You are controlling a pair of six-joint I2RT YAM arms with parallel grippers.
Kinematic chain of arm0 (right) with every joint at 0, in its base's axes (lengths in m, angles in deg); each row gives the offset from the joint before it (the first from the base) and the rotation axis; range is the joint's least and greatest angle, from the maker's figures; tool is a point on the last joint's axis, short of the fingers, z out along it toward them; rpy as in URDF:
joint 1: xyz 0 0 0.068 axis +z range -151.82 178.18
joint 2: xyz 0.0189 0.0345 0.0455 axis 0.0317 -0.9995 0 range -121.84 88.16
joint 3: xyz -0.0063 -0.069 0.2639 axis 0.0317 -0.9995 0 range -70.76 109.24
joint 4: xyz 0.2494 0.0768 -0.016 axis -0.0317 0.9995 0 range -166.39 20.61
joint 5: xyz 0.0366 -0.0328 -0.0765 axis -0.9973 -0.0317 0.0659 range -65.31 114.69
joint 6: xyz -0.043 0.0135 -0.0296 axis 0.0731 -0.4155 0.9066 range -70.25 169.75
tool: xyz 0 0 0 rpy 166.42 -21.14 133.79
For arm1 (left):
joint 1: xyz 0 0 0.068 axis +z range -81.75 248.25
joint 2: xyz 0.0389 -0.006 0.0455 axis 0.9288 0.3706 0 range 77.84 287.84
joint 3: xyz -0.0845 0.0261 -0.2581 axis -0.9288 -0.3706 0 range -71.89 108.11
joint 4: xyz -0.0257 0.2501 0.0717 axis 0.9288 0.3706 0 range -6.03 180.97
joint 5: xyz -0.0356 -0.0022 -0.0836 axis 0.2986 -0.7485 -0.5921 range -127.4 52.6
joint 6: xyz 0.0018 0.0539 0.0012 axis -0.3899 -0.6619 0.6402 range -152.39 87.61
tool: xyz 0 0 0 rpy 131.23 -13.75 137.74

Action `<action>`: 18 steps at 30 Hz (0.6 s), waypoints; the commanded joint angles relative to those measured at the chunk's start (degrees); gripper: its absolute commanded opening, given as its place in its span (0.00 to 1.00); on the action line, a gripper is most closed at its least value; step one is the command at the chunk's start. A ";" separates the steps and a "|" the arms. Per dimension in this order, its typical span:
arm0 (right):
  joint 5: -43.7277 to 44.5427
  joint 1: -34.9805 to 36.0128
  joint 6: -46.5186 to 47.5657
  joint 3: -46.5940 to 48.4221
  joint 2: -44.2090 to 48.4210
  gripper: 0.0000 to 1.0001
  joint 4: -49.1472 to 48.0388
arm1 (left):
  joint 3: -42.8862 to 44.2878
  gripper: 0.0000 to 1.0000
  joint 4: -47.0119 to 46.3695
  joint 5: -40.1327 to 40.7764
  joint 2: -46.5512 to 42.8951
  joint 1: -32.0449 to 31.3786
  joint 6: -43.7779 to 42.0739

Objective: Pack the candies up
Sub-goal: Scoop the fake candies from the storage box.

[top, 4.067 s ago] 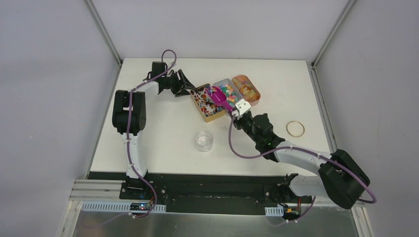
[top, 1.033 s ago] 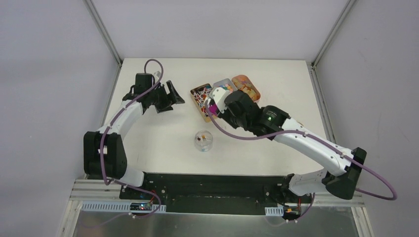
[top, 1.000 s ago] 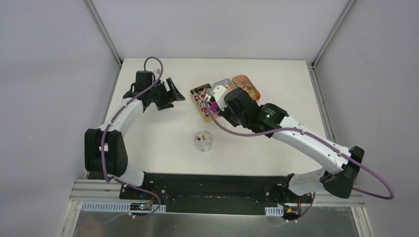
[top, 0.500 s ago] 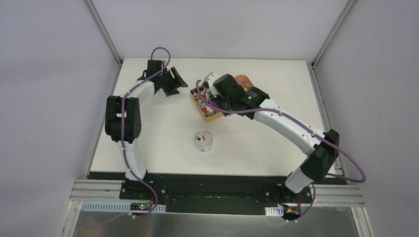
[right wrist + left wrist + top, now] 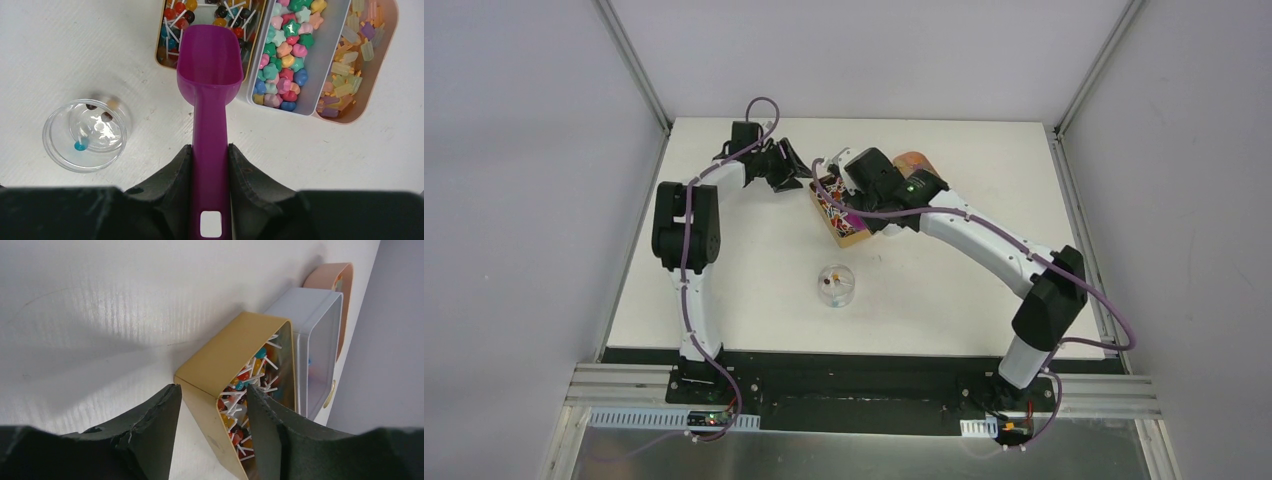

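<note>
three tins (image 5: 295,305) sit side by side, candies (image 5: 285,50) in each, a scoop (image 5: 210,65) above one. nearer the arms stands a dish (image 5: 55,150).

A white tabletop (image 5: 754,290) is enclosed on 3 sides by plain pale grey panels: a back wall (image 5: 854,55), a left wall (image 5: 514,200) and a right wall (image 5: 1194,180). The rear corners are marked by 2 slanting aluminium posts, a left post (image 5: 632,62) and a right post (image 5: 1100,62). The near edge is bordered by a black strip (image 5: 854,362), below which an aluminium rail (image 5: 614,385), a white slotted cable duct (image 5: 639,420) and a brushed metal sheet (image 5: 864,455) are seen. The scene is evenly lit, and only soft shadows are cast.
</note>
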 commanded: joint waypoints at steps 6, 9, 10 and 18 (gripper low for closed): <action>0.62 -1.38 -1.93 4.06 -3.86 0.00 -3.08 | 2.25 0.47 -0.76 -4.77 3.16 0.35 1.47; -0.18 -1.53 -1.96 4.55 -5.10 0.00 -4.14 | 2.50 0.44 -0.44 -5.74 3.77 0.36 1.64; -0.37 -1.53 -1.96 4.72 -5.61 0.00 -4.25 | 2.45 0.43 -0.40 -6.01 3.73 0.34 1.65; -0.89 -1.62 -2.58 4.22 -9.37 0.00 -6.15 | 2.58 0.38 -0.18 -8.50 4.21 -0.08 2.66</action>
